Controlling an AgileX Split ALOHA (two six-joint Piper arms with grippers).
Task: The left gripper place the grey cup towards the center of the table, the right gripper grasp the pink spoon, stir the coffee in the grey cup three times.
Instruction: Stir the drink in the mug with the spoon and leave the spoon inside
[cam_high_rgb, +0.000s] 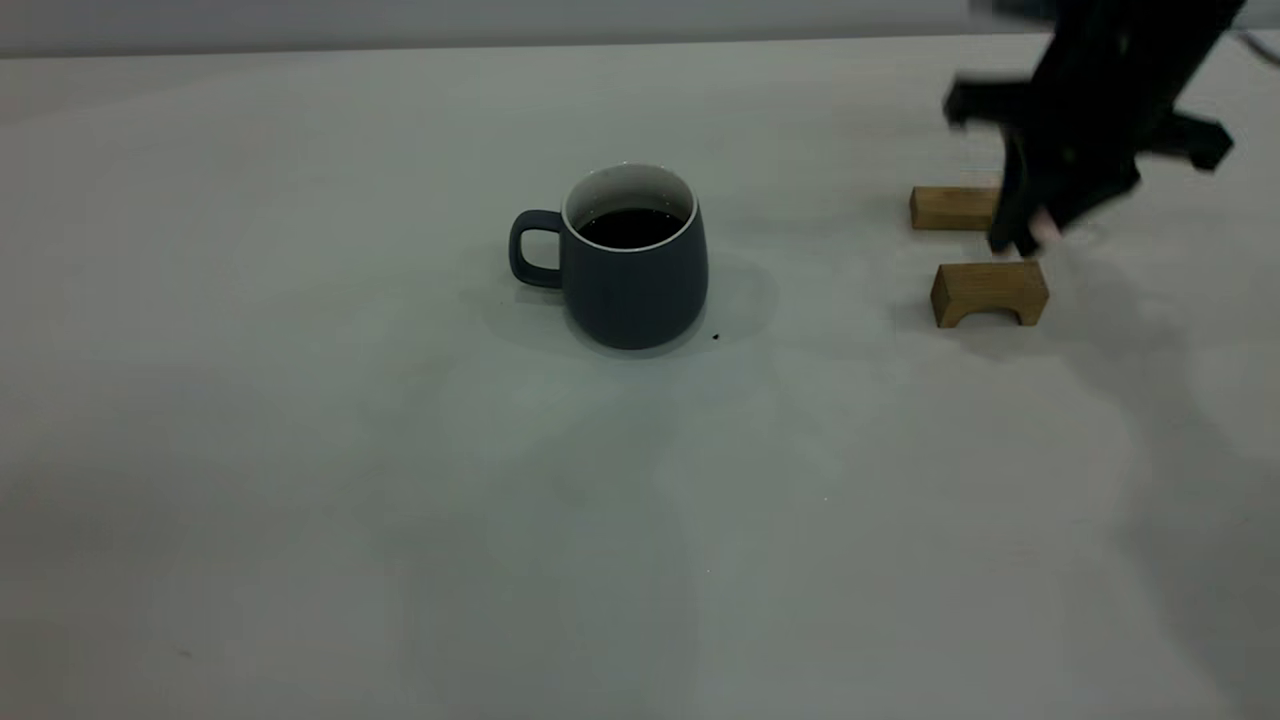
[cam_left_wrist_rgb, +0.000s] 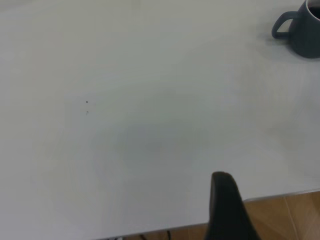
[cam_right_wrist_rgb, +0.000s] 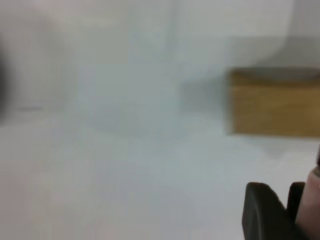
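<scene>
Nearest you, the grey cup (cam_high_rgb: 633, 262) of coffee (cam_high_rgb: 630, 227) stands mid-table (cam_high_rgb: 400, 500), well apart from your right gripper (cam_high_rgb: 1022, 238), clamped on the pink spoon (cam_high_rgb: 1046, 230) between two wooden blocks (cam_high_rgb: 988, 292); left gripper (cam_left_wrist_rgb: 227, 210) grip unclear.

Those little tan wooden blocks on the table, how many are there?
2. One tan wooden block lies farther back, partly behind the right gripper; the arched tan block sits nearer the camera, just below it. Both are right of the grey mug.
</scene>
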